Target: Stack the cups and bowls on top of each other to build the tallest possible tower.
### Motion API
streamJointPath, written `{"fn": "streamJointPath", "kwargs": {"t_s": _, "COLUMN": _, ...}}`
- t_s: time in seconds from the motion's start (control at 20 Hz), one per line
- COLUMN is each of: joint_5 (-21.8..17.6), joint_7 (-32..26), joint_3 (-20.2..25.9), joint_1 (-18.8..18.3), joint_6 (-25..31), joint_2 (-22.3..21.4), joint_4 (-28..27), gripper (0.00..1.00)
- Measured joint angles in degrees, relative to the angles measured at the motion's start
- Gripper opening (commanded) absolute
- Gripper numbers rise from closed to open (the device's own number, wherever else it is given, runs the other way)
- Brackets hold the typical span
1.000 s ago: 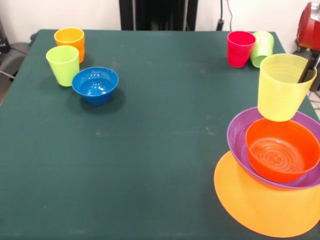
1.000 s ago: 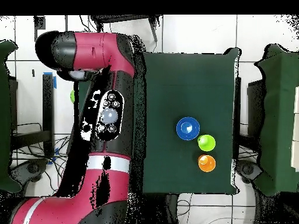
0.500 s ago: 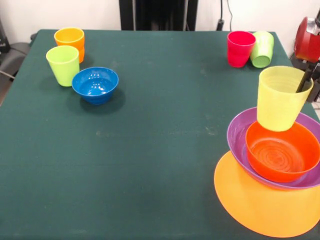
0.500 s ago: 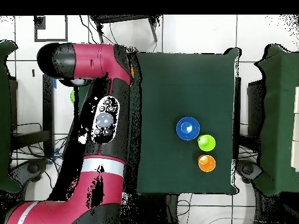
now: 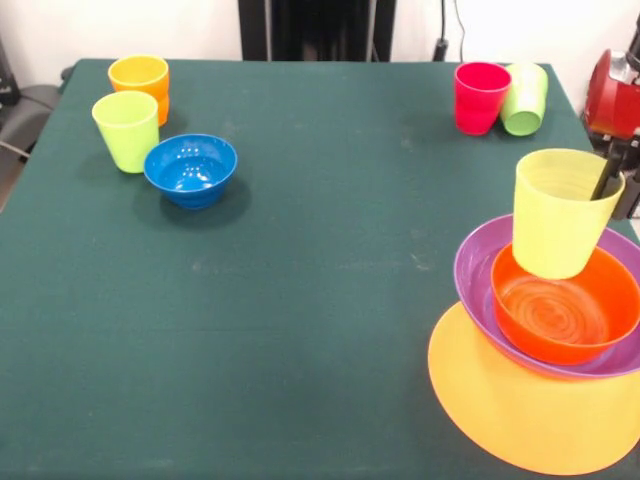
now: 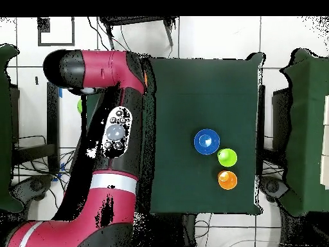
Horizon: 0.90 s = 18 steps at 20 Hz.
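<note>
Lowered since earlier, your yellow cup (image 5: 560,212) (fingers (image 5: 607,178) gripping its rim) nears the red-orange bowl (image 5: 562,310); off-centre release risks toppling it.

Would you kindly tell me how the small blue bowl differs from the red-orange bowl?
The small blue plastic bowl sits alone on the green table; the larger red-orange plastic bowl is nested in the purple bowl. The blue one is empty; a yellow cup is above the red-orange one. Both are upright and glossy.
</note>
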Motion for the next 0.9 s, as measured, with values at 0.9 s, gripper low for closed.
{"fn": "streamJointPath", "kwargs": {"t_s": 0.9, "joint_5": 0.0, "joint_7": 0.0, "joint_3": -0.8, "joint_1": 1.1, "joint_6": -7.4, "joint_2": 1.9, "joint_4": 1.8, "gripper": 0.0}}
